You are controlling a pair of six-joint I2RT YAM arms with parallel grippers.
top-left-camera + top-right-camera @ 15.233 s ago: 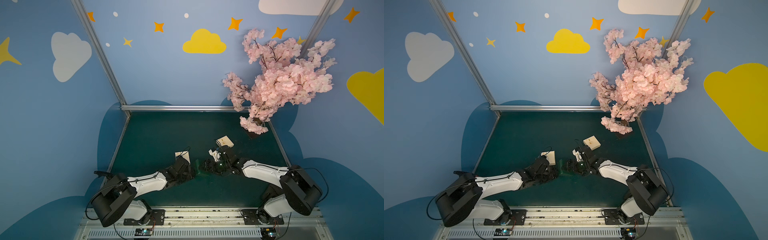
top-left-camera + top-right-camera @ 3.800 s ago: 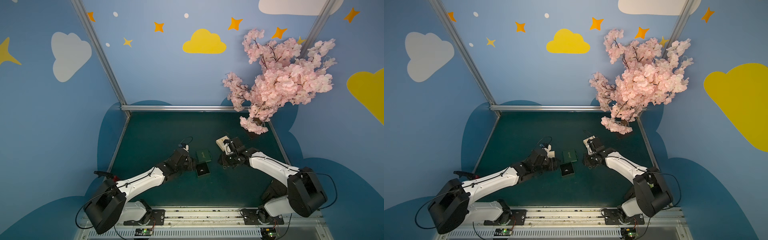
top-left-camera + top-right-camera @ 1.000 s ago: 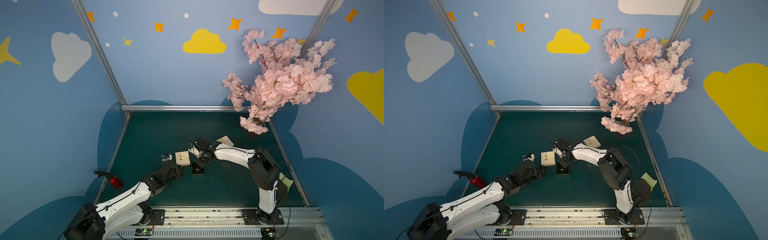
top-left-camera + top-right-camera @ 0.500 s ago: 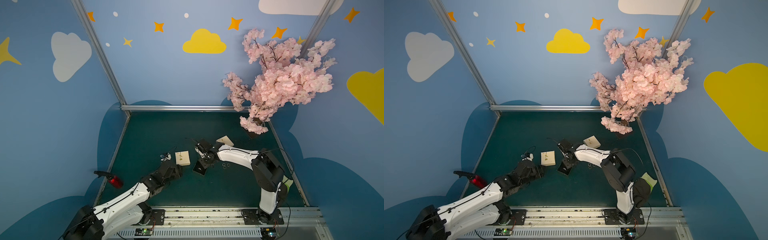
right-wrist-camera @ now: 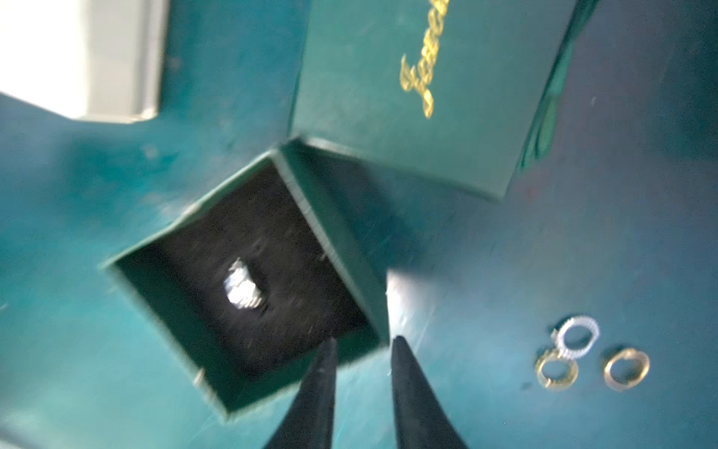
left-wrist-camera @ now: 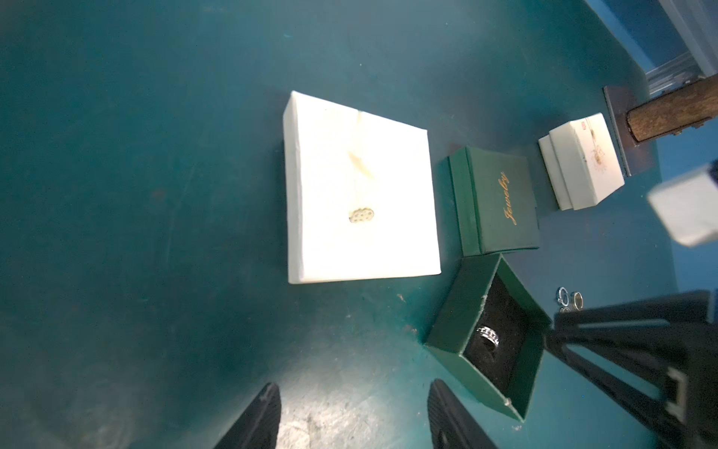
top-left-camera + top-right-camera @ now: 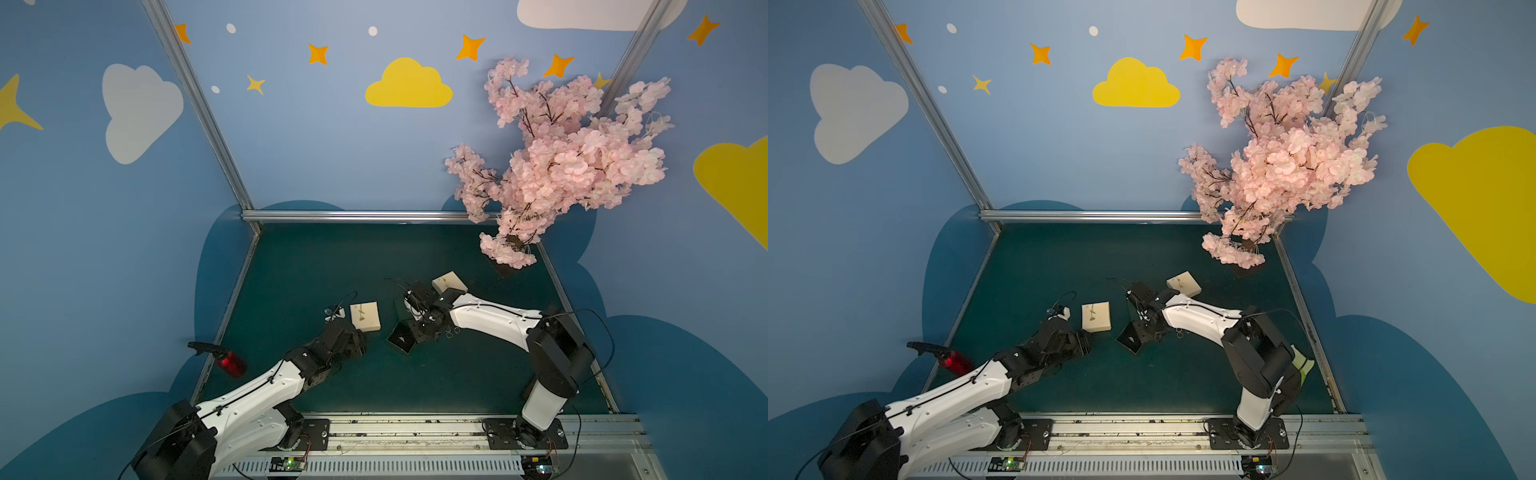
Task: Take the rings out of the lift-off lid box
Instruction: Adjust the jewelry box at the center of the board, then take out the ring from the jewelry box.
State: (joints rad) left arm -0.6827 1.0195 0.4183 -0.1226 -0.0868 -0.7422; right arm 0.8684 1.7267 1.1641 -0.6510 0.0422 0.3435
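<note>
The dark green lift-off lid box (image 7: 401, 337) (image 7: 1131, 340) stands open on the mat, turned cornerwise. One silvery ring (image 6: 487, 334) (image 5: 243, 289) lies on its black lining. Its lid (image 6: 501, 202) (image 5: 408, 97), lettered in gold, rests beside it. Three more rings (image 5: 577, 336) (image 6: 563, 297) (image 7: 451, 331) lie on the mat close by. My right gripper (image 5: 363, 341) (image 7: 419, 332) is open a little; its jaws straddle the box's near corner. Open and holding nothing, my left gripper (image 6: 354, 385) (image 7: 359, 334) hangs over bare mat left of the box.
A flat white box (image 7: 365, 316) (image 6: 361, 190) lies just ahead of my left gripper. A smaller white box (image 7: 449, 282) (image 6: 582, 163) sits behind the right arm. The pink blossom tree (image 7: 561, 158) stands at the back right corner. A red object (image 7: 230, 362) lies at the left edge.
The green box base has turned from square-on to cornerwise under my right gripper, which has shifted slightly right. The left arm has barely moved.
</note>
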